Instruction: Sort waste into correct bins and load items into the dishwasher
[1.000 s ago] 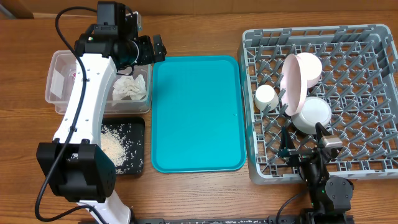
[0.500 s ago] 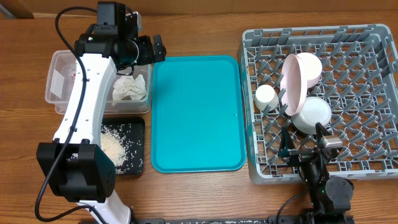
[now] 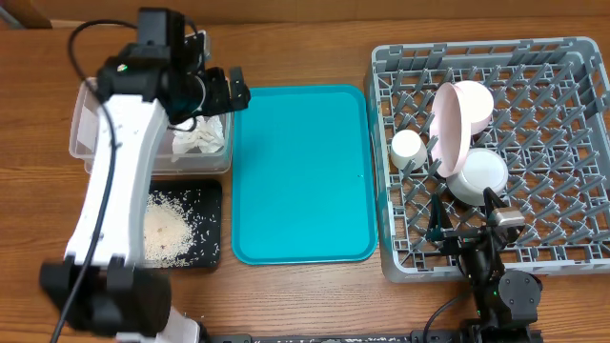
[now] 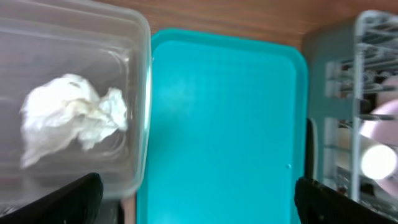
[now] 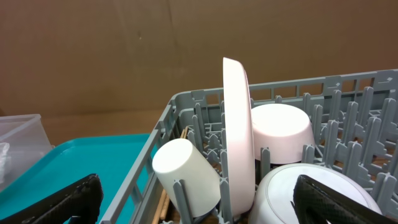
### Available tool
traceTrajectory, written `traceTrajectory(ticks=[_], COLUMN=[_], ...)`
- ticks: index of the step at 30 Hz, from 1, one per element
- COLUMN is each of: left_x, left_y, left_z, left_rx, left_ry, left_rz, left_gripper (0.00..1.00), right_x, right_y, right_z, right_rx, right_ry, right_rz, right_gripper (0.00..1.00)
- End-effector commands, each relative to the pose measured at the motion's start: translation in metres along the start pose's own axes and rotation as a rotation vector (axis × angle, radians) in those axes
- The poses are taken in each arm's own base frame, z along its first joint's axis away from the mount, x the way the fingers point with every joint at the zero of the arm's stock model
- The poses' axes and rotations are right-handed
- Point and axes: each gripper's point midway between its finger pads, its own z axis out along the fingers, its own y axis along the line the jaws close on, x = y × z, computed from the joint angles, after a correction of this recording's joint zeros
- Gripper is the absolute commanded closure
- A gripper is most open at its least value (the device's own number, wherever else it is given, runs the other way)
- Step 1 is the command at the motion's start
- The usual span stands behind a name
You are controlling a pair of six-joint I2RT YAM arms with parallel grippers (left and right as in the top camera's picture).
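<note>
My left gripper (image 3: pixel 238 89) hangs open and empty over the right edge of the clear tub (image 3: pixel 91 133), beside the teal tray (image 3: pixel 303 171). A crumpled white napkin (image 4: pixel 71 115) lies in the tub. Rice scraps (image 3: pixel 167 229) lie in the black tray (image 3: pixel 208 250). The grey dish rack (image 3: pixel 572 57) holds an upright pink plate (image 5: pixel 238 130), a tipped white cup (image 5: pixel 186 168) and two bowls (image 5: pixel 283 130) (image 3: pixel 479 173). At the rack's front edge my right gripper (image 3: pixel 465 221) is open and empty, facing these dishes.
The teal tray (image 4: pixel 224 124) lies bare between the bins and the rack. My left arm (image 3: pixel 119 181) runs over the tub and the black tray. Brown wooden table (image 3: pixel 305 38) surrounds everything.
My left arm has drawn back a little toward me, and its gripper has risen slightly over the tub's edge. The right arm has not moved.
</note>
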Motion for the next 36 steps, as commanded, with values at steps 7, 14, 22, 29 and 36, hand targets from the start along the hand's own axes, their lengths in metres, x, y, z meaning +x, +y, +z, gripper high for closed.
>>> traceTrajectory(ticks=[7, 14, 22, 29, 36], left_x=[0.059, 0.142, 0.169, 0.156, 0.156], left_y=[0.008, 0.039, 0.052, 0.047, 0.046], left_z=[-0.090, -0.076, -0.050, -0.052, -0.059], left_rx=[-0.057, -0.057, 0.024, 0.105, 0.135], left_ry=[-0.168, -0.284, -0.546, -0.815, -0.938], left_rz=[0.030, 0.047, 0.096, 0.150, 0.182], left_gripper=[0.00, 0.00, 0.00, 0.00, 0.00], right_x=[0.002, 0.002, 0.002, 0.002, 0.002], right_y=[-0.001, -0.001, -0.001, -0.001, -0.001], right_z=[0.000, 0.000, 0.000, 0.000, 0.000], right_rx=[0.001, 0.001, 0.001, 0.001, 0.001], right_ry=[-0.004, -0.004, -0.004, -0.004, -0.004], right_rz=[-0.003, -0.003, -0.003, -0.003, -0.003], right_gripper=[0.00, 0.00, 0.00, 0.00, 0.00])
